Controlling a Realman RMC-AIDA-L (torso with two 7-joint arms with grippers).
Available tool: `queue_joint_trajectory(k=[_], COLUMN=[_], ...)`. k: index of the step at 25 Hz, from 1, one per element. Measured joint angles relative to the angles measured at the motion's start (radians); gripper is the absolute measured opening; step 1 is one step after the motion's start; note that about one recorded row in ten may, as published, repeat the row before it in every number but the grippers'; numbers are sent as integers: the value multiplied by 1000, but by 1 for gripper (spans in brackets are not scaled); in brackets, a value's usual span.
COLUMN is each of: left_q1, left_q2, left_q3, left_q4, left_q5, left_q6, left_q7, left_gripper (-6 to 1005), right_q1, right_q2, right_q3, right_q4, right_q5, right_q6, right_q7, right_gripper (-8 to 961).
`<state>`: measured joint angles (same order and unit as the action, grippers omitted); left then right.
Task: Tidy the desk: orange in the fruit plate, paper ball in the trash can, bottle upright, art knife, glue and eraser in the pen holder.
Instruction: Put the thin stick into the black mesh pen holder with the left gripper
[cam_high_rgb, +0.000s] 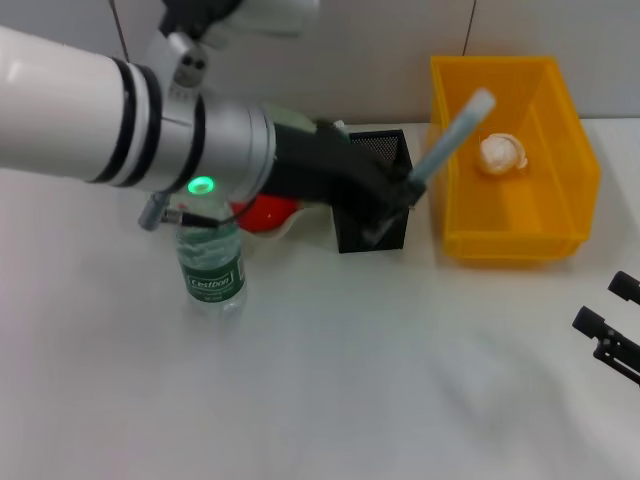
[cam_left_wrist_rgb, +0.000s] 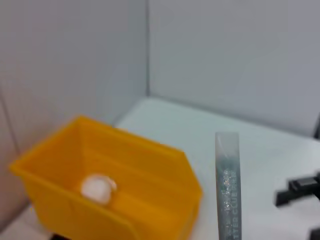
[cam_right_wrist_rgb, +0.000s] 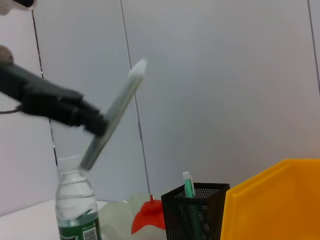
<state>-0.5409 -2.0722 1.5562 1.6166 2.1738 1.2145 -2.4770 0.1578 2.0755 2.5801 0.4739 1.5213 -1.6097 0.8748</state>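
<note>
Clamping the glue stick (cam_high_rgb: 452, 138) near its lower end, the left hand (cam_high_rgb: 395, 190) holds it tilted above the pen holder (cam_high_rgb: 372, 190); light, stiff, smooth, it could slip.

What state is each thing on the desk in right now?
Bottle: standing upright.
Glue stick: held tilted in the left gripper, above the pen holder.
Paper ball: inside the yellow bin.
Orange: on the plate.
Right gripper: idle, jaws open.

A white table (cam_high_rgb: 330, 400) stands against pale panelled walls (cam_right_wrist_rgb: 225, 90)
</note>
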Motion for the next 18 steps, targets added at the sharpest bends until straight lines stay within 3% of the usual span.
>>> queue_joint_trajectory(k=[9,10,12,15,18], left_q1=[14,15,16,13,5], left_q2=[-2,-3,-3,-4,-6], left_q3=[82,131,150,249,281], left_q4=[-142,-177,-188,-261,-304], left_q5=[-134,-141,-140,-141,-143], left_q6=[-304,-416,-458,-666,-753], left_q7=[134,150,153,154,154], left_gripper=[146,146,144,141,139], right_q1=[1,3,3,1,0], right_q2=[0,0,0,1,2], right_q3=[3,3,4,14,14], right_q4=[0,0,0,0,0], right_q5=[1,1,1,1,1], right_q6=[-2,-2,-2,-7,-8], right_q7=[0,-1,-1,-6,-9], right_gripper=[694,693,693,693,693])
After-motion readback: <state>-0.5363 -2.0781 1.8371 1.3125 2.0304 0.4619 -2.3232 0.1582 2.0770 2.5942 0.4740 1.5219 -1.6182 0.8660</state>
